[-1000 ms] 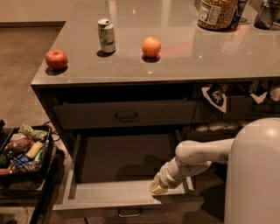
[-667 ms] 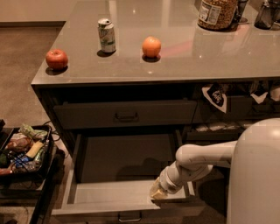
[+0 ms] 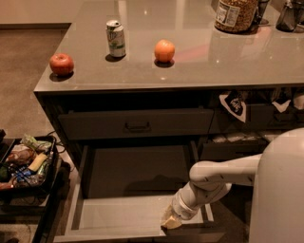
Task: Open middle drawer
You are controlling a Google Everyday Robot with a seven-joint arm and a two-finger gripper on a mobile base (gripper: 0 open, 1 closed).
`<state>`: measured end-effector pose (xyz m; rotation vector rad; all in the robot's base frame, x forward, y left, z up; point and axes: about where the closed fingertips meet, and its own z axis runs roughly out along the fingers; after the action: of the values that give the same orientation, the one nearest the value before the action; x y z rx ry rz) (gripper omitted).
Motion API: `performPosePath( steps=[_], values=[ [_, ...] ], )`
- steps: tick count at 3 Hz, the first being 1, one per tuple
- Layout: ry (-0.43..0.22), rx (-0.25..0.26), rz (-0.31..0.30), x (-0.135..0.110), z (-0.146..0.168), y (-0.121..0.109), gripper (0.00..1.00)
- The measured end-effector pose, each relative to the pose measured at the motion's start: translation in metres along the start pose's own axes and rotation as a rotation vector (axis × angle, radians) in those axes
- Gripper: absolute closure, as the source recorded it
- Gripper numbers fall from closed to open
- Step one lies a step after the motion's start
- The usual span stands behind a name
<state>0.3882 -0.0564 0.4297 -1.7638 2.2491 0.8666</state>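
The middle drawer point(image 3: 124, 214) stands pulled far out below the counter and shows its plain lighter-grey inside. Its front panel lies along the bottom edge of the camera view, and its handle is out of view. My gripper point(image 3: 170, 222) is at the top edge of that front panel, right of its centre, at the end of my white arm point(image 3: 216, 178) reaching in from the right. Above it, the slim top drawer point(image 3: 137, 124) is shut, with its loop handle at the centre.
On the grey countertop point(image 3: 204, 61) stand a red apple point(image 3: 61, 64), a can point(image 3: 116, 39), an orange point(image 3: 164, 51) and a jar point(image 3: 236, 14). A black cart with packaged snacks point(image 3: 23, 161) stands at the left on the floor. My white body point(image 3: 280, 190) fills the right.
The middle drawer has slid further out toward the camera, and my gripper has moved with its front edge, down in the view. The things on the counter have not moved.
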Motion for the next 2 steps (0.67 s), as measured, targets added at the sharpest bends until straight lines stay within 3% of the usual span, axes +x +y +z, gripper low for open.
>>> performPosePath(
  steps=[1,2],
  values=[
    [0.02,-0.006,-0.007,-0.003,-0.001,0.009,1.0],
    [0.014,0.106,-0.118,-0.014,-0.011,-0.014,1.0]
  ],
)
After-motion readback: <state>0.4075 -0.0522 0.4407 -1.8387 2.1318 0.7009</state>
